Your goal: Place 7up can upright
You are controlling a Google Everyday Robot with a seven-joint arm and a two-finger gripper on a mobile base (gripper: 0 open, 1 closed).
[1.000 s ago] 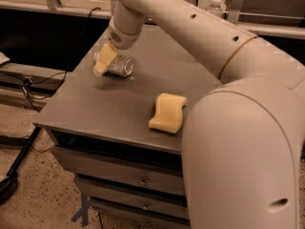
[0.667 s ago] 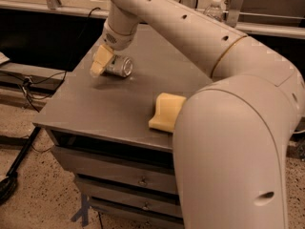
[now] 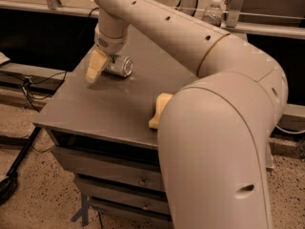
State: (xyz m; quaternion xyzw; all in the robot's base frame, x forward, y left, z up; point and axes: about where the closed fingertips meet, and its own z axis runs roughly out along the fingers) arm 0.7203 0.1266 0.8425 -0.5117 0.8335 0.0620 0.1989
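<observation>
The 7up can, silvery with a round end facing right, lies on its side on the grey table near the far left corner. My gripper hangs from the cream arm that reaches in from the lower right. It is down at the can's left end, touching or nearly touching it. It does not hold the can yet.
A yellow sponge lies near the table's front right, partly hidden by my arm. A clear water bottle stands on the ledge behind. Drawers sit under the tabletop. Cables lie on the floor at left.
The gripper has shifted slightly left and down at the can. The arm now covers more of the right side and part of the sponge. The can still lies in place.
</observation>
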